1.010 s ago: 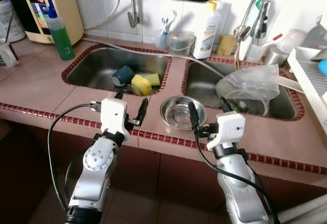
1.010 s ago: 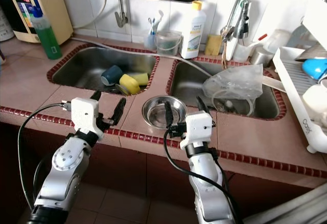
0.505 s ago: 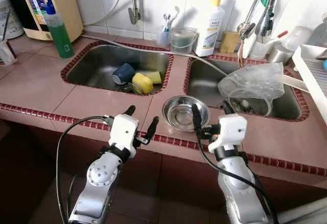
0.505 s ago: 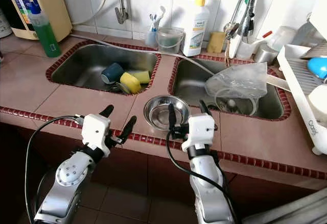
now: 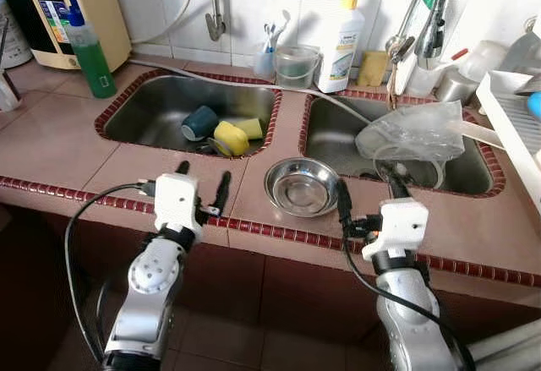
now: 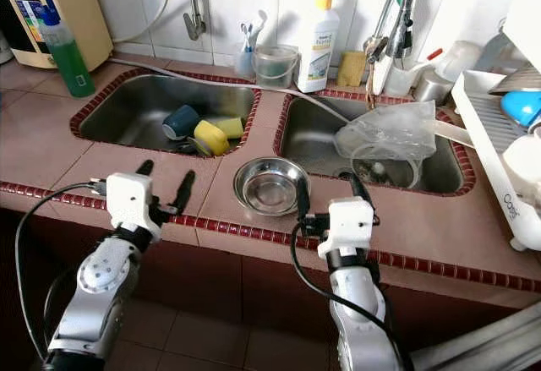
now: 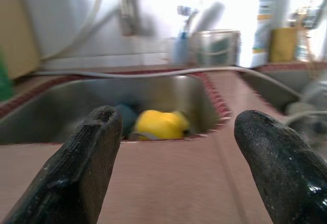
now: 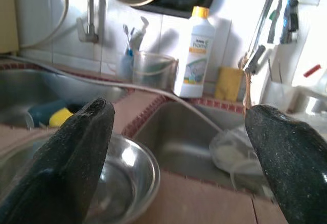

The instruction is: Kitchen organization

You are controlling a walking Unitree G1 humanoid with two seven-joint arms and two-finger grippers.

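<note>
Both tools — left (image 5: 201,182), right (image 5: 366,196) — spread near steel bowl (image 5: 301,187).

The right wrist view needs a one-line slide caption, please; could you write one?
Open right gripper facing a steel bowl on the counter between two sinks.

A green soap bottle (image 5: 89,54) stands at the far left of the tabletop (image 5: 59,139), beside a beige appliance (image 5: 63,3). Against the tiled back wall sit a toothbrush cup (image 5: 269,58) and a yellow sponge (image 5: 372,67). A white dish rack (image 5: 516,122) lies far right.
</note>
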